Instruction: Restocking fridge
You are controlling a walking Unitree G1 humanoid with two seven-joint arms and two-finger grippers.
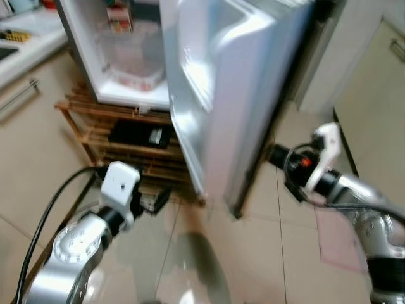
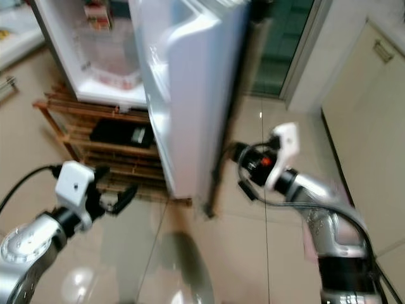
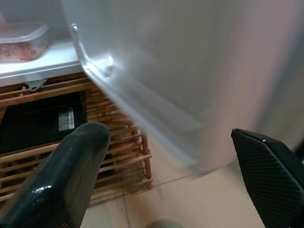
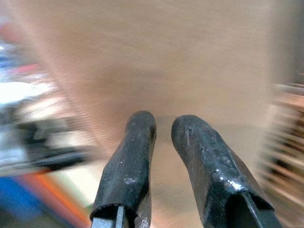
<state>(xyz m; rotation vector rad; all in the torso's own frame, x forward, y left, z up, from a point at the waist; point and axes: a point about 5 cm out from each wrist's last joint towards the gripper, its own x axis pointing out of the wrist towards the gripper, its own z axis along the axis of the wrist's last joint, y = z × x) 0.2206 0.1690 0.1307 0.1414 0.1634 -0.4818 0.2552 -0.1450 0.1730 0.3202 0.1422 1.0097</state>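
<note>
A: How will the fridge door (image 1: pixel 221 95) handle?

B: I judge it stiff and fairly heavy for its size, a smooth white panel that offers little friction on its face. It stands swung open from the mini fridge (image 1: pixel 120 57), its free edge pointing toward the robot. The best hold is that free vertical edge, or the moulded shelf ledge on its inner side (the flat face would likely slip).

A: And the tools?

B: The left tool (image 3: pixel 166 185) is spread wide, holding nothing, low beside the door's bottom corner, between the door and the wooden rack (image 1: pixel 126 145). The right tool (image 4: pixel 164 142) has its fingers narrow, almost touching, empty, and sits on the door's outer side near its lower edge.

A: Anything inside the fridge?

B: A clear plastic tub (image 1: pixel 136 66) with something reddish sits on the fridge floor, and a small carton (image 1: pixel 119 19) is above it. The tub looks light and slightly flexible, so it should be gripped by the rim.

A: The room?

B: The fridge stands on the slatted wooden rack, with a black box (image 1: pixel 139 134) on the rack's shelf under it. The tiled floor (image 1: pixel 272 253) is glossy beige and likely slick. A table (image 1: pixel 25 44) with a cupboard handle runs left of the fridge, and a black cable (image 1: pixel 47 215) runs along the left arm.
</note>
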